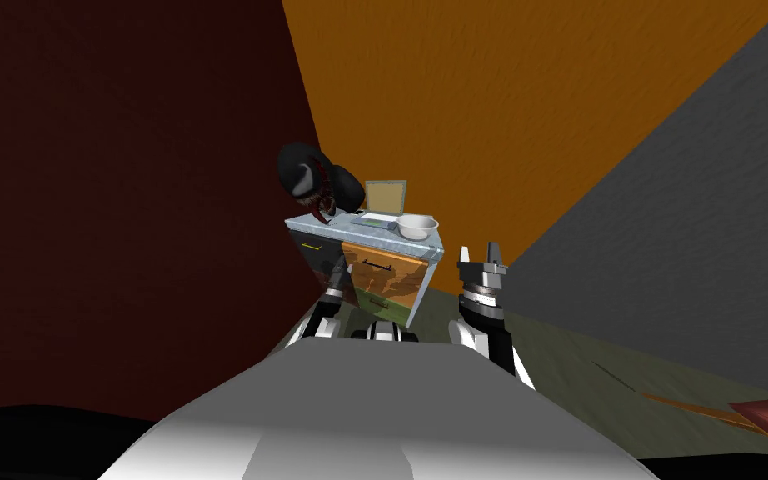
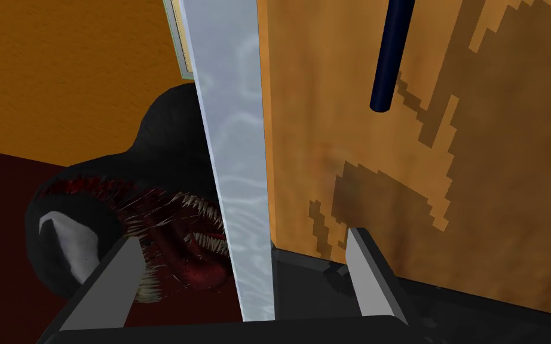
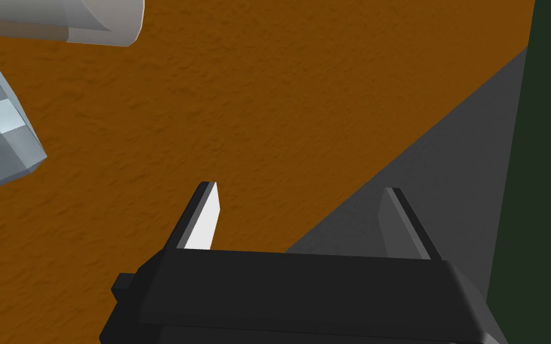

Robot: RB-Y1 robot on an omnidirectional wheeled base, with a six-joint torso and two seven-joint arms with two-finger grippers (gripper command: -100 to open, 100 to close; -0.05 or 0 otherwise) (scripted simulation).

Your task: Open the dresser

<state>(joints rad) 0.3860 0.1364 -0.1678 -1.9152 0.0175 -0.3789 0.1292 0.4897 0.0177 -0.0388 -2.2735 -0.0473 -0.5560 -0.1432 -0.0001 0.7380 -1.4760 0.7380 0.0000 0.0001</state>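
Observation:
The dresser (image 1: 391,279) stands against the orange wall, with a pale marbled top and an orange-brown drawer front above an olive-green one. The upper drawer carries a dark bar handle (image 1: 376,266) and the lower drawer has another one (image 1: 380,304). My left gripper (image 1: 338,268) is up against the dresser's front, left of the upper handle. In the left wrist view the left gripper (image 2: 244,263) is open, its fingers straddling the edge of the marbled top (image 2: 235,149); the handle (image 2: 391,54) lies ahead, beyond one finger. My right gripper (image 1: 478,254) hangs open beside the dresser's right corner, holding nothing.
A black toothy monster head (image 1: 311,179), an open laptop and a white bowl (image 1: 417,225) sit on top. The dresser's left part is dark with a yellow handle (image 1: 311,246). A dark red wall is on the left and a grey wall on the right.

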